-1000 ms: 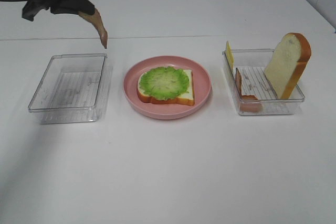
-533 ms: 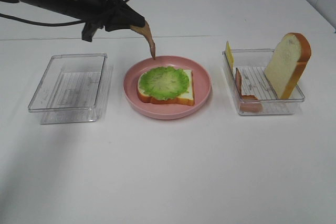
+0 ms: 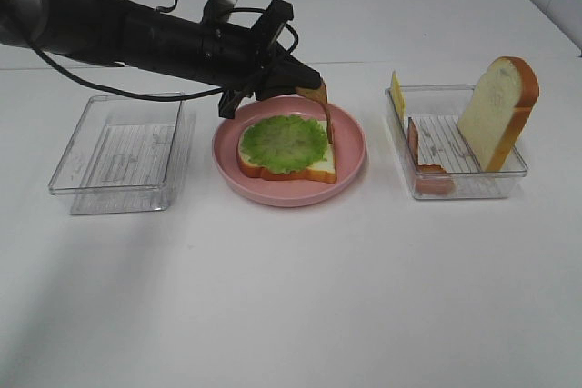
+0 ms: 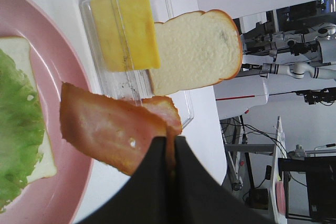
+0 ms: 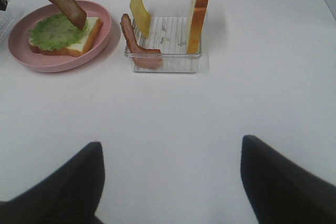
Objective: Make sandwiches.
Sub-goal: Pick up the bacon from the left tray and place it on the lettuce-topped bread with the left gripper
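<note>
left claw [image 3: 311,90] pinching reddish-brown toy bacon strip [image 3: 324,108]; strip hanging over edge of white bread slice topped with green lettuce leaf [image 3: 286,147], lying on round pink plate [image 3: 353,159]. right claw [image 5: 171,148] standing wide, gripping nothing, hovering over white worktop [image 3: 291,297], well apart from clear plastic tray [image 5: 163,65].

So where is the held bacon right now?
High view, centre: the bacon hangs from the shut left gripper over the plate, its lower end by the right edge of the lettuce-topped bread.
</note>
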`<state>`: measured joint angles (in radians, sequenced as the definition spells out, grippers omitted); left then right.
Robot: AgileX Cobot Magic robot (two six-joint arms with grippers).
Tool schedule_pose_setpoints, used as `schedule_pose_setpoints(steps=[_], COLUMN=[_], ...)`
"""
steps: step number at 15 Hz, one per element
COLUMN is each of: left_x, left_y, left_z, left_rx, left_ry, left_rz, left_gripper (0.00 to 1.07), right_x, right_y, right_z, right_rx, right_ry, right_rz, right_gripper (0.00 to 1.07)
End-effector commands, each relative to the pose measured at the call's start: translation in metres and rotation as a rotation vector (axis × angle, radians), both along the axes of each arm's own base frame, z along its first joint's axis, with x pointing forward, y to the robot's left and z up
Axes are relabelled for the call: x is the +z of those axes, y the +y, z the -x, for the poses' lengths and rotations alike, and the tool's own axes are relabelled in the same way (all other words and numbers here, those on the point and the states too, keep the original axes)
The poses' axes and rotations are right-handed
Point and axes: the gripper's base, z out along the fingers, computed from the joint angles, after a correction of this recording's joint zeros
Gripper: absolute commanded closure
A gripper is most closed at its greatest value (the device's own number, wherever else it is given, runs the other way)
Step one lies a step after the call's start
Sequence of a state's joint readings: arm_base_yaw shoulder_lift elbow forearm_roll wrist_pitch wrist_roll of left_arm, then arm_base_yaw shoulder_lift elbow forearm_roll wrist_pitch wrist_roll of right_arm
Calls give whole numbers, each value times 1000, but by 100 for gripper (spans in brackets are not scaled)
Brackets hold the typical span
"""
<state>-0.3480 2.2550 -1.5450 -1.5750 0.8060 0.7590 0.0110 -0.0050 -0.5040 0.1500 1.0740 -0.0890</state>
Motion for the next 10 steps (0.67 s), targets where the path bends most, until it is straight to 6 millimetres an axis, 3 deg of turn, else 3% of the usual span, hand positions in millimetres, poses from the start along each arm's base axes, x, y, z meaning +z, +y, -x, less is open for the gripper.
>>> schedule_pose_setpoints(steps=[1, 3, 10], left_x=[-3, -11, -24], left_y=[-6, -8, 22], left_z=[-1, -3, -11], left_rx=[-36, -66, -80], left_ry=[4, 20, -6], left_rz=[35, 47, -126], left_gripper=[107, 107, 107], right_x=[0, 0, 0], right_y=[0, 0, 0], right_z=[1, 1, 1], right_rx=[-1, -2, -2], right_ry=[-27, -27, -27], right_rz=[7, 8, 8], right_gripper=[37, 37, 37])
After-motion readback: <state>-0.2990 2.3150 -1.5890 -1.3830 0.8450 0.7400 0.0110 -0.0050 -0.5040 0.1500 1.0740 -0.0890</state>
